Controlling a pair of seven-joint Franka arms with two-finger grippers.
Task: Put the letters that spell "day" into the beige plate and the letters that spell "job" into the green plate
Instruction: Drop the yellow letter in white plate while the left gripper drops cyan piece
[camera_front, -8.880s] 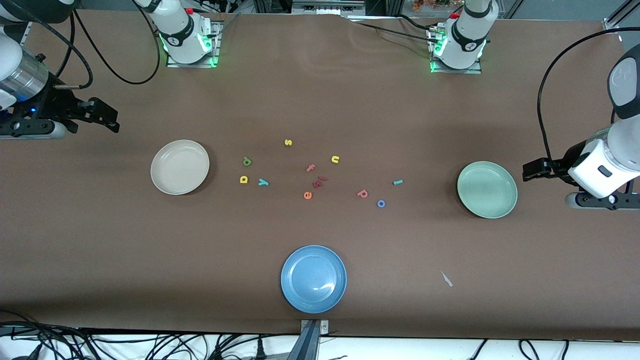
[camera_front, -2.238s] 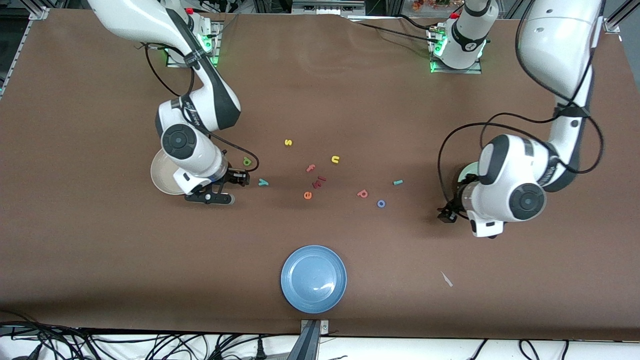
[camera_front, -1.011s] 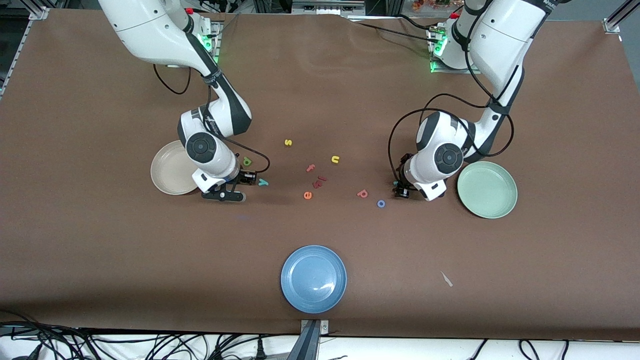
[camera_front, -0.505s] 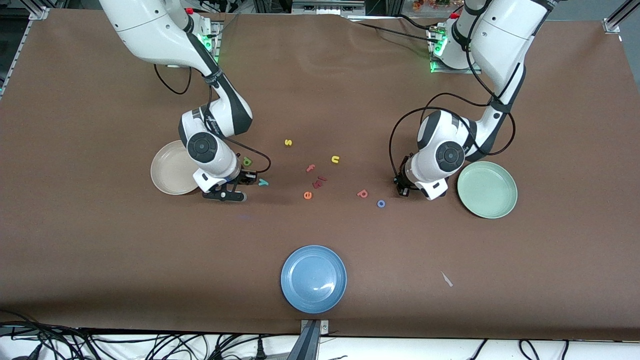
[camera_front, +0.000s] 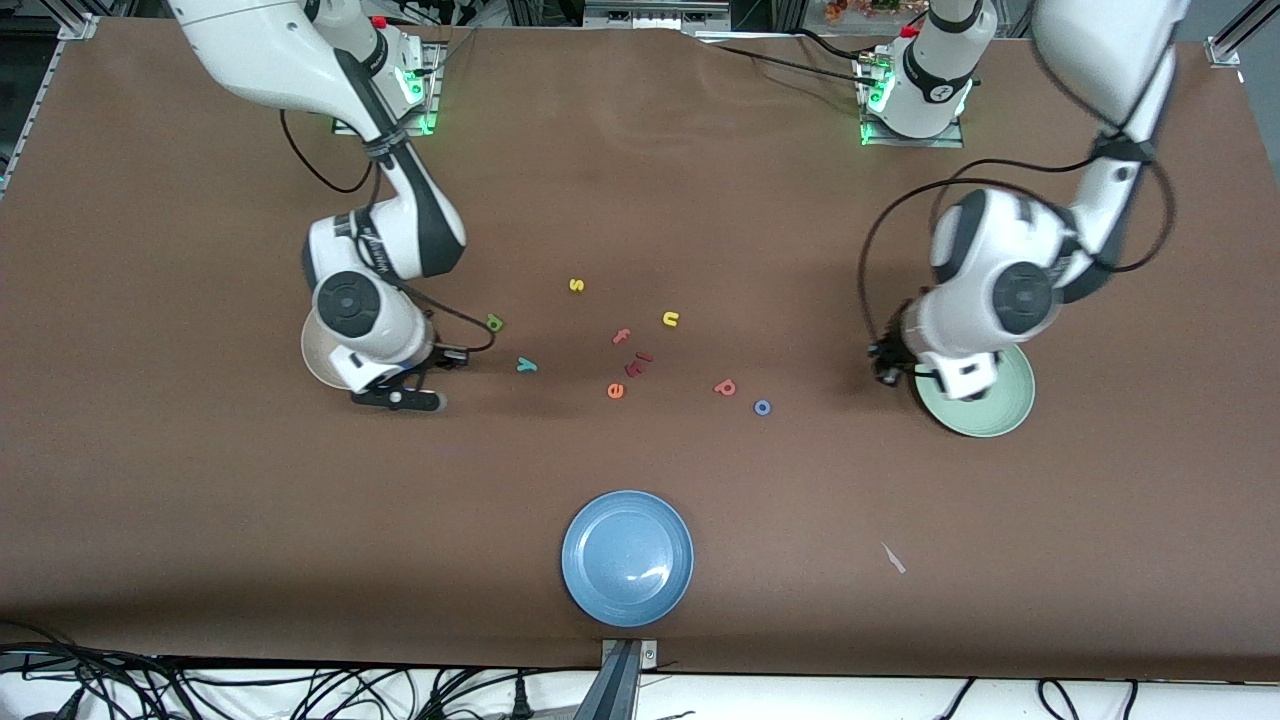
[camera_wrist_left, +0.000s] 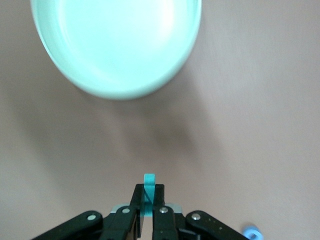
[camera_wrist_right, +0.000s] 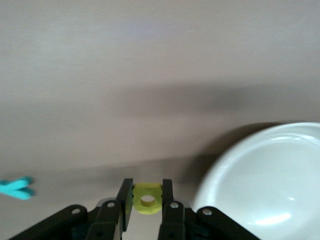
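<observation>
My right gripper (camera_front: 455, 355) is shut on the yellow d (camera_wrist_right: 147, 199), over the table beside the beige plate (camera_front: 309, 352), which the right arm mostly hides. My left gripper (camera_front: 884, 368) is shut on the teal j (camera_wrist_left: 149, 192), over the table just beside the green plate (camera_front: 1000, 410). The green a (camera_front: 494, 323) and teal y (camera_front: 526, 365) lie on the table toward the right arm's end. The pinkish-red b (camera_front: 725, 387) and blue o (camera_front: 762, 407) lie nearer the green plate.
A yellow s (camera_front: 576, 285), yellow n (camera_front: 670, 319), pink f (camera_front: 622, 336), orange e (camera_front: 615, 391) and a dark red piece (camera_front: 638, 363) are scattered mid-table. A blue plate (camera_front: 627, 557) sits near the front edge. A white scrap (camera_front: 893, 558) lies toward the left arm's end.
Both grippers closed on their letters and lifted them. The right one carried the d toward the beige plate, the left one carried the j toward the green plate.
</observation>
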